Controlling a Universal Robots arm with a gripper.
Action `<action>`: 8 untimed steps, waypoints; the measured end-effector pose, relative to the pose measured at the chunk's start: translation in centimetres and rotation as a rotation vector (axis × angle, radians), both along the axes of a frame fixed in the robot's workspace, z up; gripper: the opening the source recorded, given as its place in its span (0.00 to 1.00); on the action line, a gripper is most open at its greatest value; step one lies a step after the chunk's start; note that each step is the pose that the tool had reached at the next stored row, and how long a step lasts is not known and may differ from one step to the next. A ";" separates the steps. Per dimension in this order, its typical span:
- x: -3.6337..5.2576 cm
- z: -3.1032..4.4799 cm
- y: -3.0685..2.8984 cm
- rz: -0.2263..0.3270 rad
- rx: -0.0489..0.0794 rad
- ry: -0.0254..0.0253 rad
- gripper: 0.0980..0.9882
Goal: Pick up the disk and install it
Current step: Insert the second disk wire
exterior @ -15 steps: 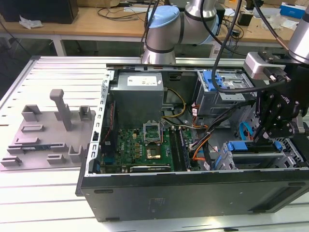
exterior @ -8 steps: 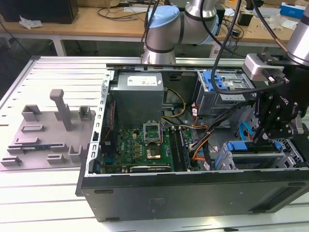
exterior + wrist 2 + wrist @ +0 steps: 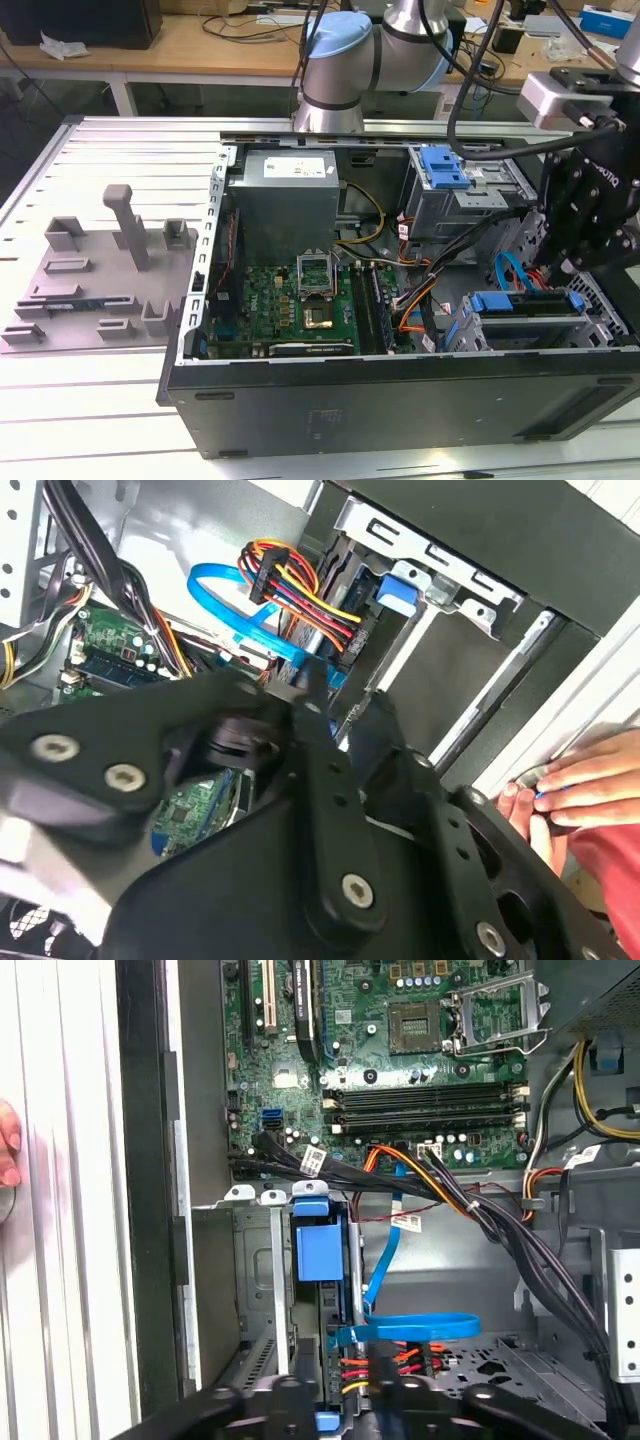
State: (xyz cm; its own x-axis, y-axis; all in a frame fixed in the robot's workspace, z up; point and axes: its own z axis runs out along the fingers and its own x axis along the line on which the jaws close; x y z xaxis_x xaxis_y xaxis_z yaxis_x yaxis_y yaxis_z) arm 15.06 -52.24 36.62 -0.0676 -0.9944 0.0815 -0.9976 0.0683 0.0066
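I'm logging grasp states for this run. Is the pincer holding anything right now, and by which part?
Nothing right now: the pincer hangs over the drive bay, its jaws still apart.

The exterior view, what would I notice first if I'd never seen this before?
Probably the open black computer case in the middle of the slatted metal table, with its green circuit board and tangle of coloured wires. The robot's black gripper reaches into the case at the exterior view's right, above a blue-framed drive bay. In the second wrist view, a person's hands hold a small object beside the case.
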 end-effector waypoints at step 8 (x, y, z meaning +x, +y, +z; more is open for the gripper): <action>0.00 0.00 0.01 0.000 0.000 0.0000 0.01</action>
State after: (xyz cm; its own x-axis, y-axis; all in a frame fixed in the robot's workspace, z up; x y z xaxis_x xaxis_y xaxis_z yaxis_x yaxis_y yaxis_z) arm 15.06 -52.23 36.62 -0.0676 -0.9944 0.0815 -0.9976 0.0683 0.0066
